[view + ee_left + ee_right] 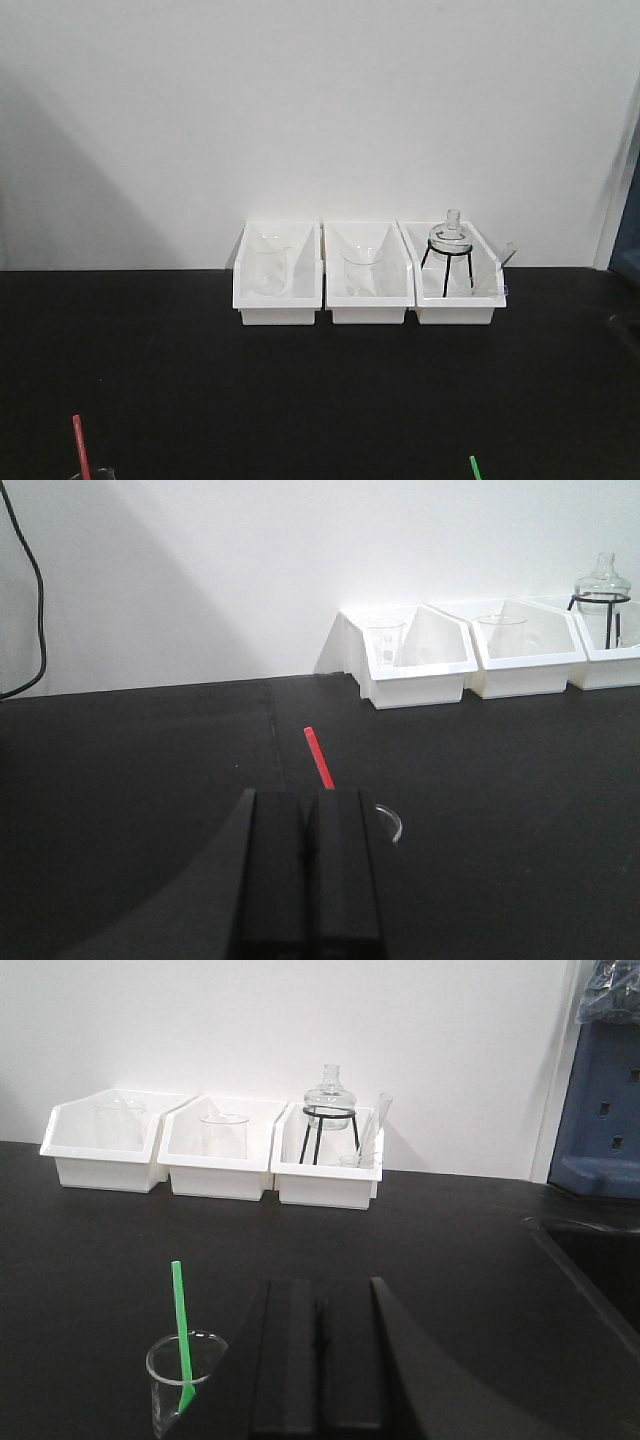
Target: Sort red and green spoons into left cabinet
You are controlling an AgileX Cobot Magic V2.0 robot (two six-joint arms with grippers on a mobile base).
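The red spoon (319, 755) leans up from a small glass beaker (392, 822) that is mostly hidden behind my left gripper (307, 798). That gripper is shut, its fingers pressed together with nothing between them. The red handle (80, 445) also shows at the bottom left of the front view. The green spoon (181, 1325) stands bowl-down in another clear beaker (172, 1372), just left of my right gripper (320, 1295), which is shut and empty. The green handle tip (476, 467) shows at the bottom right of the front view. The left cabinet is the left white bin at the back.
Three white bins (366, 300) stand in a row at the back of the black table against the white wall. Two hold beakers; the right one holds a flask on a black tripod (448, 250). A blue unit (605, 1110) stands far right, beside a recessed edge (580, 1250).
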